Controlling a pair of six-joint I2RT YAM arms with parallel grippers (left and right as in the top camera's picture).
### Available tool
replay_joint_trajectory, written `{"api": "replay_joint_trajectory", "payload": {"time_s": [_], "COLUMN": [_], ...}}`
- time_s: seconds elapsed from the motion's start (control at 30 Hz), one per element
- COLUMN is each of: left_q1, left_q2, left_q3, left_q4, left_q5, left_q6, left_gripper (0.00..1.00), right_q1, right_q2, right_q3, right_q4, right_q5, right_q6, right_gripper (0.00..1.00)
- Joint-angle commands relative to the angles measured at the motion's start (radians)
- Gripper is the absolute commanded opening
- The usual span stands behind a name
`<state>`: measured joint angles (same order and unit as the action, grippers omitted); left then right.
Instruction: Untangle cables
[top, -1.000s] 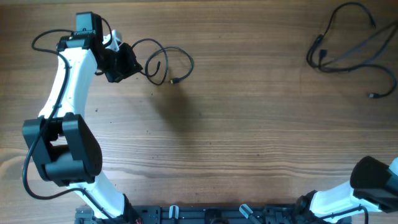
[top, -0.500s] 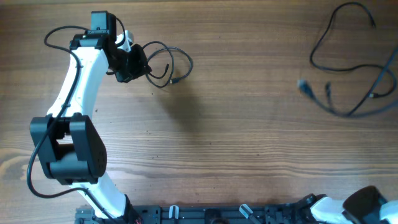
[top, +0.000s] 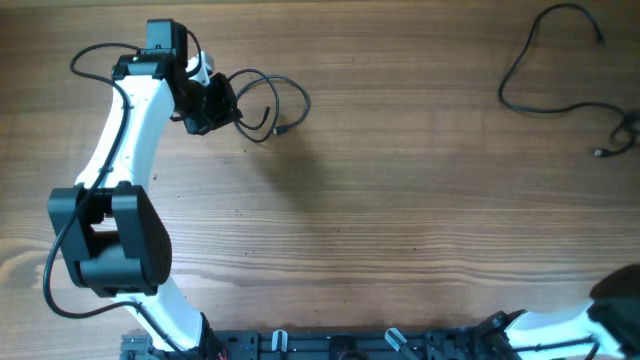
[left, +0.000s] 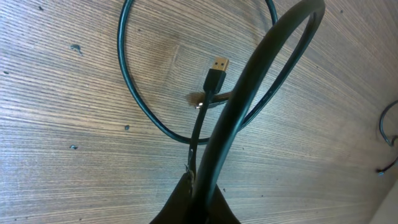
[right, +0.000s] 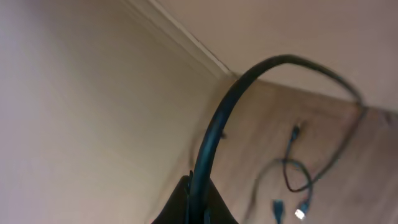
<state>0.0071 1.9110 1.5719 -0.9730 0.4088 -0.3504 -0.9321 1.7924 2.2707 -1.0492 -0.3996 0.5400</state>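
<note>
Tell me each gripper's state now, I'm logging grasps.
Left gripper: looks closed on the USB cable.
Right gripper: looks closed on a cable.

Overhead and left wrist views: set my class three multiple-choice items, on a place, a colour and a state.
1. Seen overhead, the looped cable lies: A mid-table; B upper left; C lower right.
2. Its plug tip is: A red; B blue; C gold.
3. The left gripper is: A shut on the looped cable; B open; C far from it.
B, beside the left arm; C, gold in the left wrist view; A, the cable rises from closed fingers.
</note>
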Motion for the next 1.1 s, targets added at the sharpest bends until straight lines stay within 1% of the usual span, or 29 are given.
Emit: {"api": "replay_joint_trajectory", "payload": {"time_s": [0.0, 0.07, 0.1, 0.13, 0.17, 0.23, 0.27, 0.3, 0.33, 0.37, 0.43, 0.47, 0.5, 0.53, 0.57, 0.6, 0.63, 0.67, 0.7, 0.73, 0.77, 0.8, 0.83, 0.87, 0.9, 0.97, 1.0, 1.03, 1.07], "left_q1": [-0.004, -0.004, -0.004, -0.004, -0.004, -0.004, -0.004, -0.004, -0.004, -0.004, -0.004, -0.005, -0.006, -0.010, -0.012, -0.017, -0.019, -0.027, -0.035, -0.047, -0.057, -0.066, -0.080, -0.099, -0.131, -0.180, -0.220, -0.247, -0.258], "left_q2": [-0.016, -0.016, -0.016, -0.016, -0.016, -0.016, -0.016, -0.016, -0.016, -0.016, -0.016, -0.016, -0.016, -0.016, -0.016, -0.016, -0.016, -0.016, -0.016, -0.016, -0.016, -0.016, -0.016, -0.016, -0.016, -0.016, -0.017, -0.017, -0.017], "left_q3": [-0.001, -0.001, -0.001, -0.001, -0.001, -0.001, -0.001, -0.001, -0.001, -0.001, -0.001, -0.001, -0.001, -0.001, -0.001, -0.001, -0.001, -0.001, -0.001, -0.001, -0.001, -0.001, -0.001, -0.001, -0.001, -0.001, -0.001, -0.001, -0.001], "left_q4": [-0.001, -0.002, -0.002, -0.002, -0.002, -0.002, -0.001, -0.001, -0.001, 0.000, 0.006, 0.007, 0.006, 0.006, 0.007, 0.007, 0.008, 0.015, 0.023, 0.035, 0.057, 0.092, 0.159, 0.216, 0.228, 0.202, 0.198, 0.200, 0.201], "left_q5": [-0.014, -0.014, -0.014, -0.014, -0.014, -0.014, -0.014, -0.014, -0.014, -0.014, -0.013, -0.013, -0.013, -0.013, -0.013, -0.013, -0.013, -0.013, -0.006, 0.027, 0.101, 0.204, 0.370, 0.487, 0.511, 0.512, 0.525, 0.532, 0.538], "left_q6": [-0.002, -0.002, -0.002, -0.002, -0.002, -0.002, -0.002, -0.002, -0.002, -0.002, -0.002, -0.002, -0.002, -0.002, -0.002, -0.002, -0.002, -0.002, -0.002, -0.002, -0.002, 0.005, 0.005, 0.000, -0.057, -0.163, -0.215, -0.265, -0.326], "left_gripper": [0.04, 0.04, 0.04, 0.04, 0.04, 0.04, 0.04, 0.04, 0.04, 0.04, 0.04, 0.04, 0.04, 0.04, 0.04, 0.04, 0.04, 0.04, 0.04, 0.04, 0.04, 0.04, 0.04, 0.04, 0.05, 0.05, 0.09, 0.36, 0.89], "right_q1": [0.049, 0.083, 0.102, 0.117, 0.134, 0.161, 0.170, 0.179, 0.191, 0.197, 0.214, 0.231, 0.237, 0.241, 0.241, 0.241, 0.244, 0.244, 0.248, 0.257, 0.275, 0.301, 0.350, 0.409, 0.497, 0.593, 0.650, 0.691, 0.718], "right_q2": [0.146, 0.220, 0.256, 0.282, 0.304, 0.312, 0.307, 0.301, 0.291, 0.285, 0.266, 0.246, 0.236, 0.225, 0.225, 0.228, 0.229, 0.228, 0.227, 0.227, 0.227, 0.227, 0.227, 0.227, 0.227, 0.227, 0.227, 0.227, 0.227], "right_q3": [-0.006, -0.006, -0.006, -0.006, -0.006, -0.006, -0.005, 0.001, 0.002, 0.002, 0.002, 0.002, 0.002, 0.002, 0.001, 0.000, -0.001, -0.001, -0.001, -0.001, -0.001, -0.001, -0.001, -0.001, -0.001, -0.001, -0.001, -0.001, -0.001], "right_q4": [-0.032, -0.054, -0.070, -0.078, -0.089, -0.092, -0.089, -0.089, -0.081, -0.078, -0.077, -0.068, -0.065, -0.094, -0.158, -0.182, -0.203, -0.205, -0.170, -0.161, -0.160, -0.165, -0.185, -0.208, -0.238, -0.240, -0.231, -0.226, -0.224], "right_q5": [0.040, 0.045, 0.063, 0.063, 0.063, 0.064, 0.063, 0.058, 0.006, -0.014, -0.025, -0.051, -0.041, 0.114, 0.331, 0.399, 0.423, 0.302, 0.042, -0.102, -0.202, -0.249, -0.259, -0.256, -0.219, -0.169, -0.143, -0.142, -0.142], "right_q6": [-0.047, -0.124, -0.125, -0.140, -0.148, -0.148, -0.148, -0.155, -0.203, -0.220, -0.255, -0.307, -0.301, -0.169, -0.028, -0.015, -0.018, -0.061, -0.214, -0.300, -0.364, -0.396, -0.419, -0.449, -0.467, -0.468, -0.467, -0.460, -0.460], "right_gripper": [0.05, 0.05, 0.10, 0.21, 0.45, 0.88, 0.96, 0.96, 0.96, 0.96, 0.96, 1.00, 0.99, 0.99, 0.99, 1.00, 1.00, 1.00, 0.99, 0.91, 0.84, 0.84, 0.84, 0.84, 0.85, 0.85, 0.85, 0.85, 0.85]}}
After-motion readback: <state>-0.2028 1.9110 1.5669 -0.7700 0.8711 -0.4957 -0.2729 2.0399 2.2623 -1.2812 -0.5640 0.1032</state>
